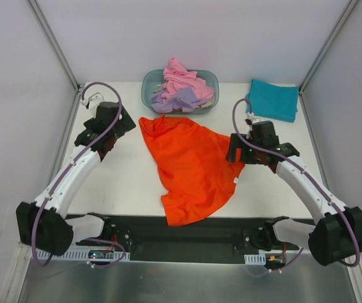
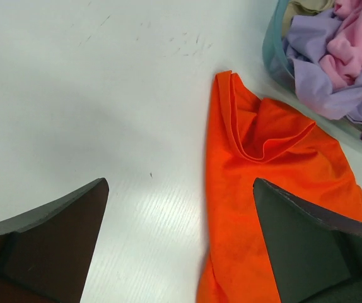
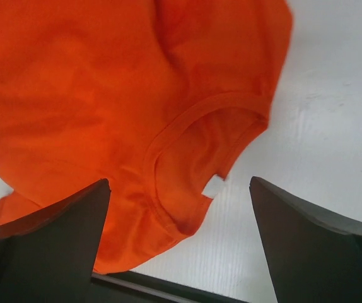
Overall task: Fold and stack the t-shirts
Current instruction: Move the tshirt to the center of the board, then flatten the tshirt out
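Observation:
The bright orange t-shirt (image 1: 190, 167) lies loosely spread and rumpled in the middle of the white table. My left gripper (image 1: 119, 129) is open and empty just left of its far corner; in the left wrist view the orange cloth (image 2: 263, 189) lies under my right-hand finger (image 2: 307, 252). My right gripper (image 1: 234, 151) is open and empty at the shirt's right edge; the right wrist view shows the collar and white tag (image 3: 214, 186) between the fingers. A folded teal t-shirt (image 1: 273, 98) lies at the far right. Pink (image 1: 184, 77) and lavender (image 1: 178, 100) t-shirts are heaped in the tub.
The translucent blue-grey oval tub (image 1: 149, 85) stands at the back middle, and its edge shows in the left wrist view (image 2: 272, 50). The table's dark front rail (image 1: 187, 230) runs below the orange shirt's hem. White walls enclose the table on three sides.

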